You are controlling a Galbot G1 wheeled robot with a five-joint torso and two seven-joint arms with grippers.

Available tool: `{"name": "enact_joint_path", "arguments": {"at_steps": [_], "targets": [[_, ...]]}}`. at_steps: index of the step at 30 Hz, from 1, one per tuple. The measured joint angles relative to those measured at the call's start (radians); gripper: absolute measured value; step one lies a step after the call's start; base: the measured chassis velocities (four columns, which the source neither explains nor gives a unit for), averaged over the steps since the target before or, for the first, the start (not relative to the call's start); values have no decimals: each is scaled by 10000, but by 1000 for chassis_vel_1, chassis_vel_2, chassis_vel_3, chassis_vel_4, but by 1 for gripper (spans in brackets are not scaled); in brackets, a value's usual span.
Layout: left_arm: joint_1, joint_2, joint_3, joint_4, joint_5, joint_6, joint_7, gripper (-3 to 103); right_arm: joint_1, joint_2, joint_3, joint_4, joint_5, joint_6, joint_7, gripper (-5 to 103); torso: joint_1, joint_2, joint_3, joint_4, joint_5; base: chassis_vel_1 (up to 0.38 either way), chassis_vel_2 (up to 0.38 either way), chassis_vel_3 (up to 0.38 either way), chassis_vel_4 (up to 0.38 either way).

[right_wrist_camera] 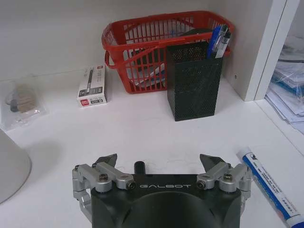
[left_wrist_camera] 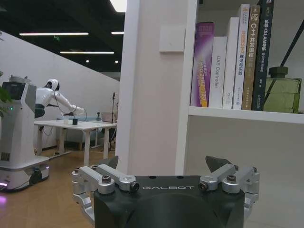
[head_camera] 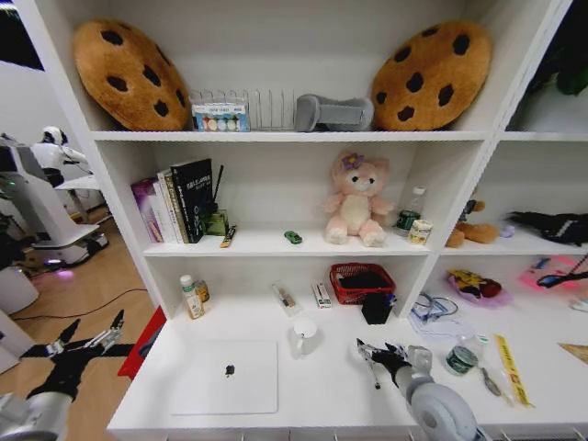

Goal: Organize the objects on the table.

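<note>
Hovering right hand (right_wrist_camera: pixel 159 161) (fingers spread wide, empty) just short of black pen holder (right_wrist_camera: pixel 194 80).

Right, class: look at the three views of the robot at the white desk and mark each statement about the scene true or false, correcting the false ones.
1. The silver laptop lies closed on the table. True.
2. The right gripper is clamped on a pen. False: its fingers are open and empty above the table.
3. The black mesh pen holder stands in front of the red basket. True.
4. The pen holder is empty. False: pens stand in it.
5. The left gripper is open, beside the shelving, off the table's end. True.
</note>
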State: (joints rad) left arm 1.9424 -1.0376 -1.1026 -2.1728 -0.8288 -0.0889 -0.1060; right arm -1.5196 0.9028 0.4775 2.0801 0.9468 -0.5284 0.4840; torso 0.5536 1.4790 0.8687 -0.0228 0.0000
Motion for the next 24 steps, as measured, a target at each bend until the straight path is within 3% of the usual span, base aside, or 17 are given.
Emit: {"name": "enact_joint_path", "arguments": {"at_steps": [8,9,14,15,18,23,24], "targets": [[0,0,0,0,0,0,0,100,413,-304,-477,-403,174,-127,-253,96,0,0,0,0,0,0,0,0,0],[0,0,0,0,0,0,0,100,507,-306,-653,-515,125,-127,-265,88,0,0,0,0,-1,0,0,0,0],[0,0,0,0,0,0,0,100,659,-309,-1061,-774,-115,-104,-279,83,0,1,0,0,-1,0,0,0,0],[0,0,0,0,0,0,0,100,705,-317,-1171,-839,-214,-78,-273,73,0,1,-1,0,-4,0,0,0,0],[0,0,0,0,0,0,0,100,722,-321,-1236,-875,-295,-55,-268,68,-1,3,-2,0,-6,0,0,0,0],[0,0,0,0,0,0,0,100,705,-339,-1270,-880,-387,-28,-271,46,-2,3,-3,0,-2,0,0,0,0],[0,0,0,0,0,0,0,100,705,-339,-1270,-880,-387,-28,-271,46,-2,3,-3,0,-2,0,0,0,0]]}}
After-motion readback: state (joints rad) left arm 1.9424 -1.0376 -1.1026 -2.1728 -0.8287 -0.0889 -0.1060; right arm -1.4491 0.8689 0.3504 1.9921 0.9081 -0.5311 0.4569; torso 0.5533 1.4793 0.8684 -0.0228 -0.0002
